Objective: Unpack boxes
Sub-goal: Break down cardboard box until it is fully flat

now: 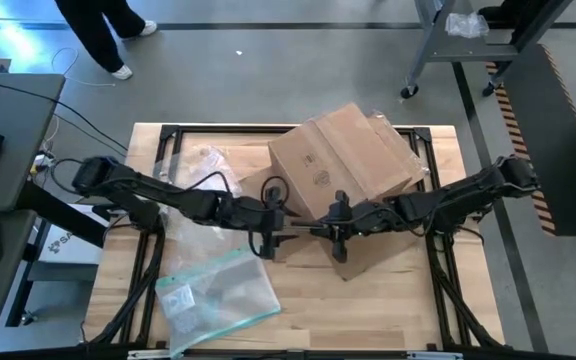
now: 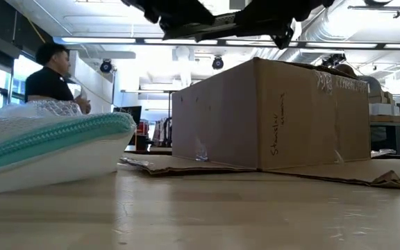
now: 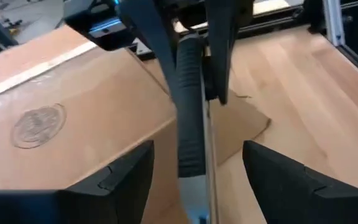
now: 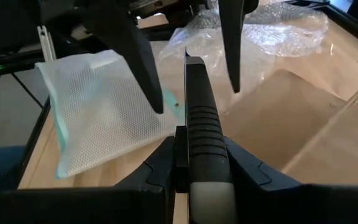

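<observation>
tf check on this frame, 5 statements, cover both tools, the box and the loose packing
1. The right tool is shut on the dark ribbed-handled cutter. True.
2. The left tool also clamps the cutter. False: its fingers stand open on either side of it.
3. The cardboard box sits at the table's front left corner. False: in the high view it is at the back, right of centre.
4. The bubble wrap lies on the table to the left of the box. True.
5. The teal-edged clear pouch is on top of the box. False: it lies flat on the table at front left.
</observation>
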`<state>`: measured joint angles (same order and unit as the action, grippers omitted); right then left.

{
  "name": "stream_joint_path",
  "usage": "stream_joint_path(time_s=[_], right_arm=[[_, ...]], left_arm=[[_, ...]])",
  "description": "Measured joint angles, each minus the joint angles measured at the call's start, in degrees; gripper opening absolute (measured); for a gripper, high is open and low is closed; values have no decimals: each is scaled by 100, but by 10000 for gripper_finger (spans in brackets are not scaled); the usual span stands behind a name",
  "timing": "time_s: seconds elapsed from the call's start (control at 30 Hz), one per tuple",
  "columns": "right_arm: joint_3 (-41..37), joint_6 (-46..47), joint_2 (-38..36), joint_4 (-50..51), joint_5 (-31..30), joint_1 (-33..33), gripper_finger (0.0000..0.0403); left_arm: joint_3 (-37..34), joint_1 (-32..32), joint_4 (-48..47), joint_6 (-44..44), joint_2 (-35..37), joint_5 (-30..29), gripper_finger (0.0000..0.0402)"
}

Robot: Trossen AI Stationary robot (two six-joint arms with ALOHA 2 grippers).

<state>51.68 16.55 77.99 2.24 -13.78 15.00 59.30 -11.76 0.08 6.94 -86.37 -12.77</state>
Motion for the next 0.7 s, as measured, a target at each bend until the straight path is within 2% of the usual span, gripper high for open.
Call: stream_joint_path(time_s=[0.1, 0.2, 0.3, 0.43, 0.47, 0.6, 0.7], right_arm=[[0, -4, 28, -5, 23, 1, 72], [0, -4, 35, 9, 24, 2, 72], [0, -12, 33, 3, 7, 2, 72], [0, -122, 33, -9, -46, 11, 74], [0, -212, 33, 22, -66, 9, 81], [-7, -333, 2, 61, 80, -1, 137], [-2, -274, -255, 503, 264, 19, 179]], left_arm=[[7, 20, 7, -245, -121, 26, 213], [-1, 36, -5, -420, -148, 25, 182], [1, 61, 77, -559, -133, 65, 133], [1, 157, 171, -809, -188, 413, 52], [1, 167, 182, -840, -212, 416, 36], [-138, 119, 418, -963, -320, 121, 34], [-379, -77, 412, -1133, -150, -330, 34]])
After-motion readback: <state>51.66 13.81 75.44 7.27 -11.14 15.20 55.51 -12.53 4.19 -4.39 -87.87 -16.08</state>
